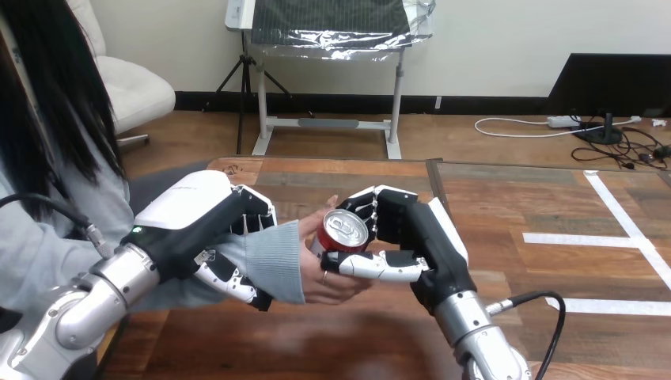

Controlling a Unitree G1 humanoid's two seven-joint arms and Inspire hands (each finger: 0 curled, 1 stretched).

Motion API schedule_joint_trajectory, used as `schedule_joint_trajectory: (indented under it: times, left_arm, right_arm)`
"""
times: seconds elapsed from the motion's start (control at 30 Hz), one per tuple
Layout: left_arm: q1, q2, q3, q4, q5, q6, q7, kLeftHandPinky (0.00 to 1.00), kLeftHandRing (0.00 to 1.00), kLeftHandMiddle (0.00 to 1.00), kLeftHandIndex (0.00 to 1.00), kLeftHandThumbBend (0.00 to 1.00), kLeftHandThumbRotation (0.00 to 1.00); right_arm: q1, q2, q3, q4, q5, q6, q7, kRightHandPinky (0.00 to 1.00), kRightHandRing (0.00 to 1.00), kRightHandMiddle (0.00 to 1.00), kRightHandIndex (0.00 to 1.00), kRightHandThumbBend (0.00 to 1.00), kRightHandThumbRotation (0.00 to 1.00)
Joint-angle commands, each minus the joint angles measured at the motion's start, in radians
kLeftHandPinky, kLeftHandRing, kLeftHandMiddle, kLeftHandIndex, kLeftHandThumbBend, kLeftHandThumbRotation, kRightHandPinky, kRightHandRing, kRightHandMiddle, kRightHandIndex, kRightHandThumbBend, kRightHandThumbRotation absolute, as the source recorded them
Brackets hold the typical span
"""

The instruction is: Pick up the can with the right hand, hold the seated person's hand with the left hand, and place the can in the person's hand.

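left hand [198,226] gripping person's wrist [273,261] at sleeve cuff, fingers curling over top, thumb underneath. person's hand [320,279] sideways just right of it, wrapped around can's side. can tilting, top facing camera, above table [514,198]. right hand [427,237] clamping can: fingers behind, thumb across front.

No words or numbers can be read.
The can [343,231], gripped between the thumb and curled fingers of the right hand [423,237], shows its silver top and a narrow strip of red side just inside the thumb. Any print on that strip is too small and too covered to make out.
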Motion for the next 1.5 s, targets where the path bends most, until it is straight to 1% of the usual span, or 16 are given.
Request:
schedule_joint_trajectory:
  times: [0.0,0.17,0.27,0.67,0.83,0.97,1.03,1.27,1.47]
  left_arm:
    - [-0.091,-0.026,0.050,-0.097,-0.041,-0.002,0.018,0.24,0.29,0.36,0.37,0.95,0.00]
    - [-0.096,-0.034,0.047,-0.092,-0.043,-0.005,0.020,0.24,0.29,0.36,0.37,0.95,0.00]
    - [-0.095,-0.036,0.047,-0.105,-0.044,0.010,0.011,0.24,0.29,0.36,0.37,0.95,0.00]
    - [-0.092,-0.046,0.046,-0.102,-0.050,0.020,-0.001,0.25,0.30,0.37,0.38,0.96,0.00]
    - [-0.094,-0.052,0.044,-0.081,-0.049,0.001,0.008,0.24,0.29,0.36,0.37,0.96,0.00]
    - [-0.095,-0.052,0.040,-0.079,-0.041,0.000,0.012,0.24,0.29,0.36,0.37,0.96,0.00]
    - [-0.093,-0.054,0.039,-0.079,-0.041,0.000,0.011,0.24,0.29,0.36,0.37,0.96,0.00]
    - [-0.087,-0.055,0.037,-0.077,-0.032,-0.004,0.020,0.25,0.29,0.36,0.38,0.95,0.00]
    - [-0.081,-0.057,0.039,-0.077,-0.032,-0.007,0.025,0.25,0.30,0.37,0.38,0.95,0.00]
  right_arm:
    - [-0.049,0.026,0.012,-0.018,-0.007,-0.040,-0.015,0.32,0.37,0.45,0.49,0.83,0.00]
    - [-0.044,0.032,0.022,-0.023,-0.021,-0.037,-0.035,0.32,0.37,0.44,0.49,0.84,0.00]
    - [-0.043,0.035,0.026,-0.025,-0.027,-0.037,-0.045,0.32,0.36,0.44,0.48,0.84,0.00]
    - [-0.033,0.047,0.032,-0.049,-0.020,-0.025,-0.051,0.31,0.36,0.44,0.48,0.84,0.00]
    - [-0.036,0.049,0.030,-0.053,-0.016,-0.031,-0.052,0.32,0.37,0.44,0.48,0.83,0.00]
    - [-0.039,0.047,0.029,-0.050,-0.018,-0.043,-0.059,0.32,0.37,0.44,0.48,0.84,0.00]
    - [-0.040,0.043,0.031,-0.052,-0.027,-0.046,-0.070,0.32,0.37,0.44,0.48,0.84,0.00]
    - [-0.044,0.036,0.032,-0.051,-0.041,-0.046,-0.094,0.32,0.36,0.43,0.48,0.83,0.00]
    - [-0.048,0.031,0.028,-0.048,-0.039,-0.035,-0.093,0.32,0.36,0.43,0.49,0.83,0.00]
